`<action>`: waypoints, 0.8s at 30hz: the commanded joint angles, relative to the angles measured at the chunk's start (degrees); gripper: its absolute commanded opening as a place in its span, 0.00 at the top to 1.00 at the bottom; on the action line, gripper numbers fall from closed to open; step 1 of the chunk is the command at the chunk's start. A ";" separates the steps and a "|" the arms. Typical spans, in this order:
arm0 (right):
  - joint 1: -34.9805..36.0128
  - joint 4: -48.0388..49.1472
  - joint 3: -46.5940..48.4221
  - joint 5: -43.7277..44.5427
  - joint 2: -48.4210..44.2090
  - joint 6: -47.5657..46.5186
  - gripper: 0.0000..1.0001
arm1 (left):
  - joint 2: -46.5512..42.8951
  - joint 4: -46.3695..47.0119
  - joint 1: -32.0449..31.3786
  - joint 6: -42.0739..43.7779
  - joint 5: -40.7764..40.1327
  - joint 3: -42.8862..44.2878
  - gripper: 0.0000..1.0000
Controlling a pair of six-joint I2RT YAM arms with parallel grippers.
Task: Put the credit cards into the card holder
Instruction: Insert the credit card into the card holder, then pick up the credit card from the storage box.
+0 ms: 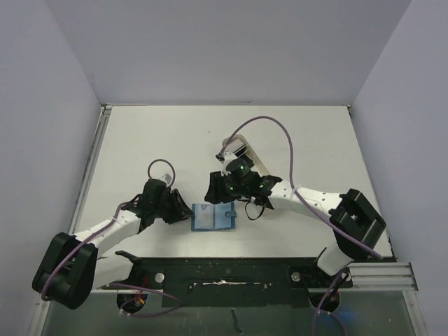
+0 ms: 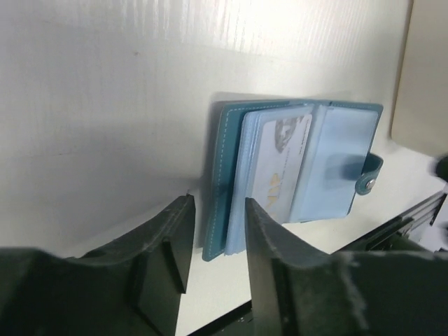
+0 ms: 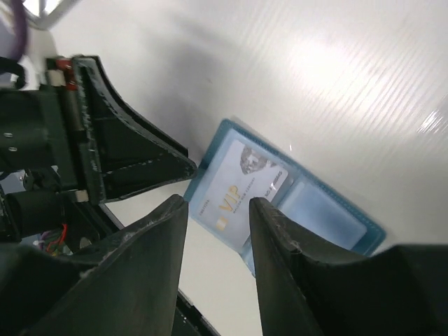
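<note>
Left wrist view, card holder (image 2: 343, 161) just beyond left tool (image 2: 218, 210), part-open, empty, right tool (image 3: 217, 204) likewise, near it.

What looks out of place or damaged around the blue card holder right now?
Nothing stands out. The card holder lies open on the table, with a light VIP card seated squarely in the pocket opposite the snap tab. No spill or damage is visible.

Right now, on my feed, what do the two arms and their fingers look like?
The left arm and right arm share white links, bulky black joints and a looping purple cable. The left fingers and right fingers are matte black wedges. Green lights glow at the right wrist.
</note>
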 commanded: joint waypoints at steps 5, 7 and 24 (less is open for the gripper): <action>-6.51 -9.76 12.47 -0.06 -6.86 -17.26 0.59 | -2.24 -9.38 0.17 1.70 -5.36 11.33 0.61; -7.88 -11.65 14.97 0.91 -7.34 -20.46 0.59 | -1.93 -9.57 0.09 2.58 -4.52 13.64 0.61; -21.67 -14.49 22.78 0.01 -3.00 -60.75 0.57 | -1.59 -13.49 0.56 15.72 9.01 20.08 0.36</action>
